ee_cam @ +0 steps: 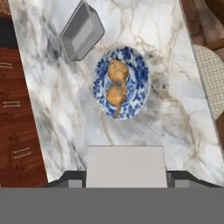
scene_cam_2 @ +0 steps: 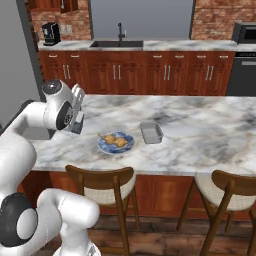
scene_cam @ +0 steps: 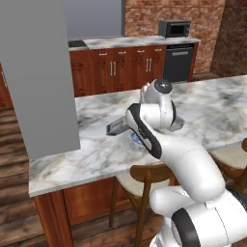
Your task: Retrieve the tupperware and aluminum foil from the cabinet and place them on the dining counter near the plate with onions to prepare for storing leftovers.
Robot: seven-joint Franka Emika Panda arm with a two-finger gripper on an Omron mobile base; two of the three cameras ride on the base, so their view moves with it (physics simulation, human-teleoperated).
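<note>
The pincer point(ee_cam: 126, 186) hangs over the desk point(scene_cam_2: 210, 135), and a white box end sits between its two dark tips. This is the aluminum foil point(ee_cam: 126, 172). The tips press on both sides of it, so the pincer is holding the box. No words can be read on the face of the box that shows. In the right base view the box point(scene_cam_2: 78, 102) hangs below the hand, over the left part of the desk.

The tupperware point(scene_cam_2: 151, 132) already sits on the desk, near the middle. It is grey and shallow. Just beside it, toward the front edge, is a blue and white plate point(scene_cam_2: 115, 143) with two brown onions point(ee_cam: 116, 83) on it. The plate and the tub are near each other but do not touch.

Two wooden stools point(scene_cam_2: 105, 187) stand at the front edge of the desk.
</note>
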